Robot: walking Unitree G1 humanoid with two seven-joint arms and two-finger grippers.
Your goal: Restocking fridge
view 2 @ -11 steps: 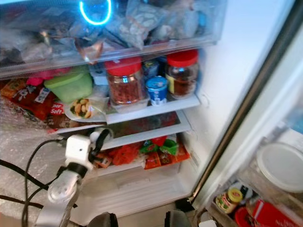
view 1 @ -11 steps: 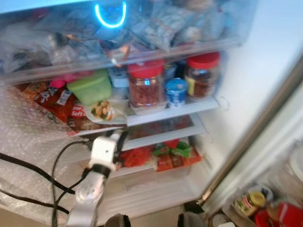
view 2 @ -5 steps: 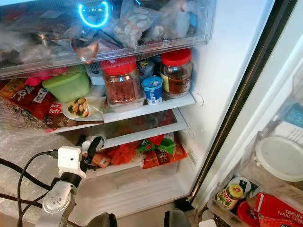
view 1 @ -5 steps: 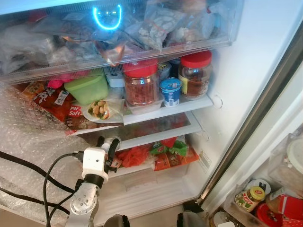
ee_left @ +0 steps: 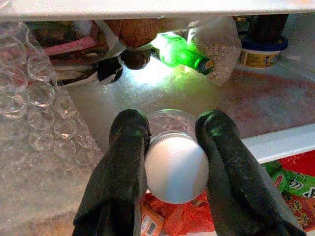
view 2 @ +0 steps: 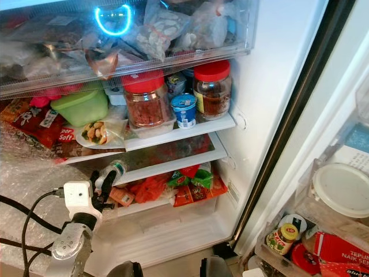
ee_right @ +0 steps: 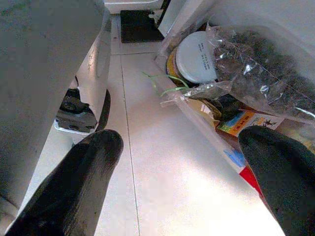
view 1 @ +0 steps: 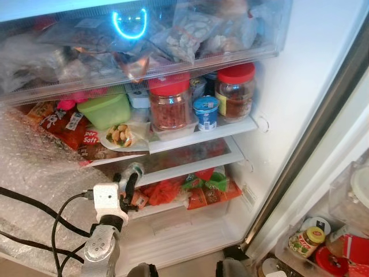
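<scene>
1. A clear jar with a white screw lid (ee_left: 176, 169) sits clamped between the two black fingers (ee_left: 123, 162) of my left gripper (view 1: 128, 183), lower centre of the left wrist frame, lid toward the camera.
2. In the left eye frame, lower left, the jar is at the front edge of the glass shelf (view 1: 190, 158), above the red and green snack packets (view 1: 199, 187) in the drawer below.
3. Deeper on that shelf lie a green glass bottle (ee_left: 182, 51) on its side and a bag of grain (ee_left: 216, 42), upper centre of the left wrist frame; bubble wrap (ee_left: 34, 113) covers the left edge.
4. On the shelf above, centre of the left eye frame, stand two red-lidded jars (view 1: 170, 104), a blue yoghurt cup (view 1: 205, 112) between them and a green tub (view 1: 105, 109) to their left.
5. My right gripper (ee_right: 182, 162) is spread wide and grasps nothing, over a pale floor (ee_right: 162, 187) beside a door bin of packets (ee_right: 256, 73), right of the right wrist frame.
</scene>
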